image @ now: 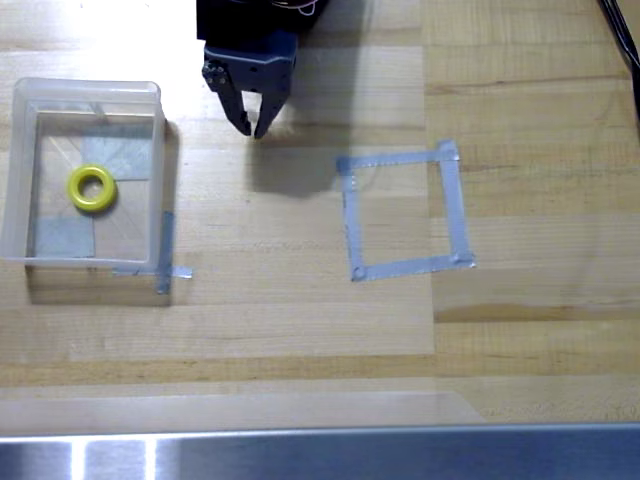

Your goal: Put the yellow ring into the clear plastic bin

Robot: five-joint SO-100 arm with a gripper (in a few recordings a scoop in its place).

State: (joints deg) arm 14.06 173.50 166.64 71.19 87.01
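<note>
1. Far left in the overhead view: clear plastic bin (20, 180), squarish, frosted whitish walls, sitting flat on the wooden bench (300, 320). Grey tape patches (120, 155) show through its bottom, one toward the upper right, one at the lower left.
2. Yellow ring (92, 188) lies flat inside the bin, on the bin floor, about at the centre, hole facing up. It overlaps the lower left edge of the upper tape patch. Nothing touches it.
3. Just outside the bin's lower right corner: a short cross of grey tape strips (165, 262) stuck on the bench, partly under the bin wall.
4. Centre-left, top: pincer (254, 125), dark blue-grey, hanging from the black arm body (250, 20) at the top edge. Tips point down the picture. The two fingers are close together at the tips with only a narrow gap, nothing between them. It holds nothing. Well apart from the bin and the ring, to the right of the bin's upper right corner.
5. Pincer shadow (290, 175) falls on the bench just below and right of the tips.
6. Right of centre: grey tape square outline (448, 205) on the bench, slightly skewed, bare wood inside it.
7. Top right corner: a thin black cable (622, 35) crossing the bench edge.
8. Bottom: a metal strip (320, 455) runs the full width along the bench's near edge.
</note>
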